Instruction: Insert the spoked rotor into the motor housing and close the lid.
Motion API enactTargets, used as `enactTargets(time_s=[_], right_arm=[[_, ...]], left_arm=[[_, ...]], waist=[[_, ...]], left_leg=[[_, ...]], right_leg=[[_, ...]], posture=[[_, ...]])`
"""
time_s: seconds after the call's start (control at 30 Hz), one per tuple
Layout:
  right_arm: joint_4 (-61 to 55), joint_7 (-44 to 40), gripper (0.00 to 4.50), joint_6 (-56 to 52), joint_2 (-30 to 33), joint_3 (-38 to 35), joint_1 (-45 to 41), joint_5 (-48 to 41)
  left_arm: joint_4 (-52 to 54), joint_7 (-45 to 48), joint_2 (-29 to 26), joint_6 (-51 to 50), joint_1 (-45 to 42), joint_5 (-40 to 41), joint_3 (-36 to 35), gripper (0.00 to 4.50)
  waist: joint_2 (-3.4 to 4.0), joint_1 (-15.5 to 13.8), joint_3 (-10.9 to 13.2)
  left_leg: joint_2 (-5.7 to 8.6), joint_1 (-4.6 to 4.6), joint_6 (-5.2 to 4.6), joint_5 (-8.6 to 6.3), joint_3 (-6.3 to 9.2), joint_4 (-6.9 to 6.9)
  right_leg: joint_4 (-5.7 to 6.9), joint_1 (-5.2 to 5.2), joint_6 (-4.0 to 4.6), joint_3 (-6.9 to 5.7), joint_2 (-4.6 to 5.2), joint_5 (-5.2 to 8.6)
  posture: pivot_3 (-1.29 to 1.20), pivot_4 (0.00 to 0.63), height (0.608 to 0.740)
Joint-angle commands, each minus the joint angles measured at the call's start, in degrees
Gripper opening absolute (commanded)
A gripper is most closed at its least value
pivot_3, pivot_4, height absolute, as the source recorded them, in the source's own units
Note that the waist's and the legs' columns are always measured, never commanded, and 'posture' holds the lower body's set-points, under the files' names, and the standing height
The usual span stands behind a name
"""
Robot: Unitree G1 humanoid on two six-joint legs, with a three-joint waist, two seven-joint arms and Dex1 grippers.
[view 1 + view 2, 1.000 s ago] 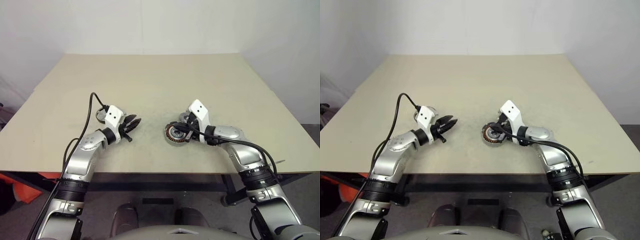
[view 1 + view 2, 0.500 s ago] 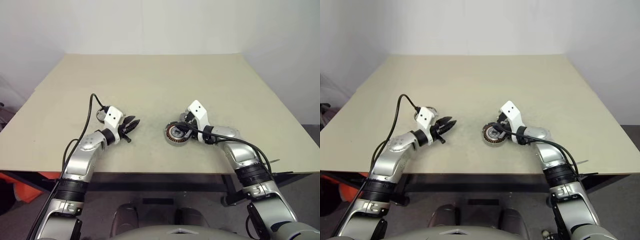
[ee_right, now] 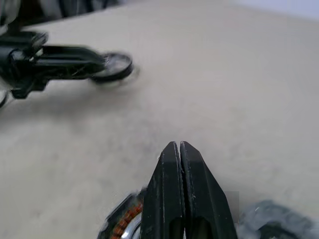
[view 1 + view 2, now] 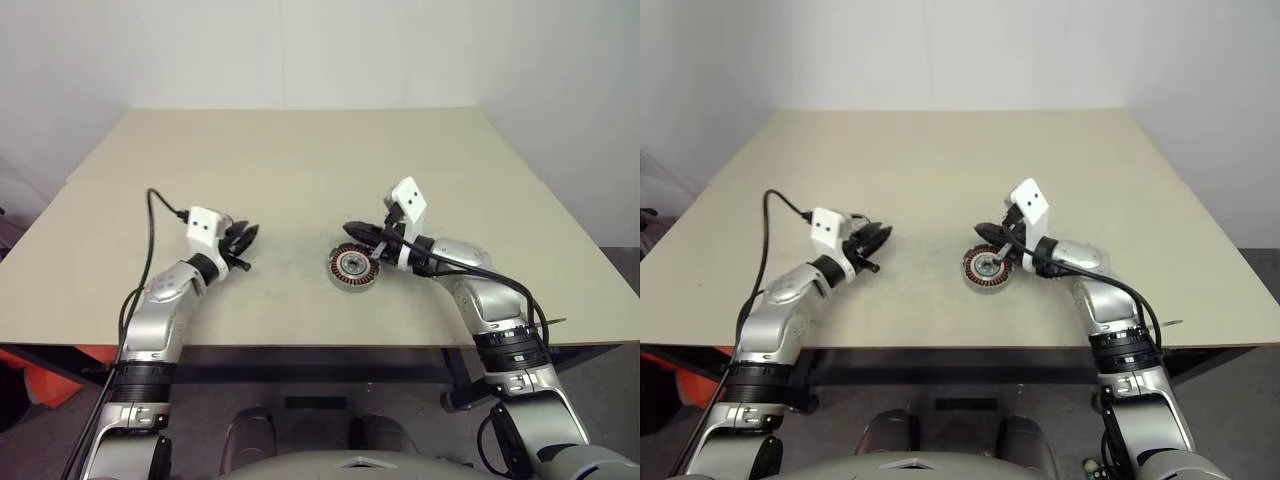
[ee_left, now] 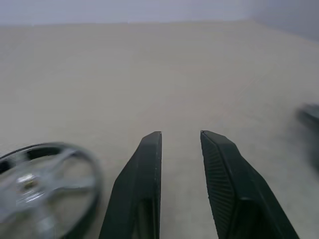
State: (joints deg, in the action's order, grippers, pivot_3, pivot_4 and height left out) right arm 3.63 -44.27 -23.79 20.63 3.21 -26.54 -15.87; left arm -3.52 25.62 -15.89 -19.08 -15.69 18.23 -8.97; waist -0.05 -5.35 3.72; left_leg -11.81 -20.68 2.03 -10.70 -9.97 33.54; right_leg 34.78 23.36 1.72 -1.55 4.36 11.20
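Note:
The motor housing (image 4: 353, 267), a squat disc with copper windings and a silver hub, lies flat on the table. My right gripper (image 4: 352, 231) hovers just above its far side, shut with nothing in it. The spoked rotor (image 5: 40, 179), a flat silver wheel with a dark rim, lies on the table close beside my left gripper (image 4: 245, 235), outside the fingers (image 5: 144, 169). The left gripper is open a little and holds nothing. The right wrist view shows the rotor (image 3: 115, 64) next to the left gripper (image 3: 99, 60). A grey round part (image 3: 271, 219) sits beside the housing; I cannot tell whether it is the lid.
Everything rests on a beige table (image 4: 300, 150) against a white wall. Its front edge runs just below both forearms. A black cable (image 4: 160, 200) loops up from the left wrist.
My left gripper swung left and turned toward the rotor. My right gripper rose off the motor housing, which stayed in place.

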Motion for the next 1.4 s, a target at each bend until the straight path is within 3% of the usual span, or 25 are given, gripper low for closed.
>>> enactTargets(time_s=[0.03, 0.4, 0.5, 0.67, 0.93, 1.13, 1.4], right_arm=[[0.5, 1.5, 0.04, 0.6, 0.5, -2.1, -2.3, -0.3], [2.5, 3.4, 0.04, 0.6, 1.1, -2.6, -3.0, 0.4], [2.5, 4.1, 0.0, 0.5, 1.5, -2.6, -2.7, 0.8], [3.0, 4.8, 0.0, 0.6, 2.2, -2.7, -2.9, 1.0], [3.2, 4.9, 0.0, 0.3, 2.5, -2.8, -3.0, 1.0], [3.5, 4.8, 0.0, 0.4, 2.4, -2.6, -3.2, 1.0], [3.8, 5.2, 0.0, 0.8, 1.8, -2.0, -3.8, 1.6]], left_arm=[[2.6, -4.6, 1.9, -4.1, -0.3, 5.9, -6.2, 1.3], [-2.0, -18.0, 10.0, -12.9, -4.5, 21.5, -20.1, 1.3], [-4.1, -20.3, 11.4, -13.2, -5.8, 24.4, -22.7, 1.9], [-5.4, -23.9, 11.9, -13.8, -5.9, 25.8, -23.7, 3.51], [-6.6, -24.9, 11.8, -12.4, -6.0, 28.2, -25.6, 3.51], [-3.9, -23.4, 12.5, -10.6, -6.2, 37.9, -31.2, 3.51], [-13.1, -28.8, 10.5, -21.1, -6.9, 38.6, -28.5, 3.51]], waist=[[0.0, 0.0, 0.0], [-0.02, -0.1, 0.0], [-0.03, -0.1, 0.0], [-0.03, -0.1, 0.0], [-0.05, -0.1, 0.0], [-0.08, -0.1, 0.0], [-0.09, -0.2, 0.0]], left_leg=[[0.0, 0.0, 0.0, 0.0, 0.0, 0.01], [0.03, -0.06, -0.01, -0.01, 0.01, 0.06], [0.04, -0.07, -0.01, -0.01, 0.01, 0.08], [0.04, -0.1, -0.03, -0.02, 0.01, 0.08], [0.04, -0.07, -0.02, -0.01, 0.01, 0.08], [0.04, -0.12, -0.04, -0.02, 0.02, 0.1], [0.04, -0.1, -0.03, -0.02, 0.03, 0.11]], right_leg=[[0.0, -0.01, 0.0, 0.0, 0.0, 0.0], [-0.03, -0.03, 0.0, -0.04, -0.01, 0.0], [-0.03, -0.03, -0.01, -0.04, -0.01, 0.0], [-0.06, -0.03, -0.09, -0.06, -0.02, 0.06], [-0.05, -0.04, -0.31, -0.06, -0.02, 0.18], [-0.07, -0.03, 0.0, -0.08, -0.02, 0.0], [-0.05, -0.05, -0.32, -0.08, -0.02, 0.19]], posture=[[0.0, 0.0, 0.74], [0.0, 0.0, 0.74], [0.0, 0.0, 0.74], [0.0, 0.0, 0.74], [0.0, 0.0, 0.74], [0.0, 0.0, 0.74], [0.0, 0.0, 0.74]])
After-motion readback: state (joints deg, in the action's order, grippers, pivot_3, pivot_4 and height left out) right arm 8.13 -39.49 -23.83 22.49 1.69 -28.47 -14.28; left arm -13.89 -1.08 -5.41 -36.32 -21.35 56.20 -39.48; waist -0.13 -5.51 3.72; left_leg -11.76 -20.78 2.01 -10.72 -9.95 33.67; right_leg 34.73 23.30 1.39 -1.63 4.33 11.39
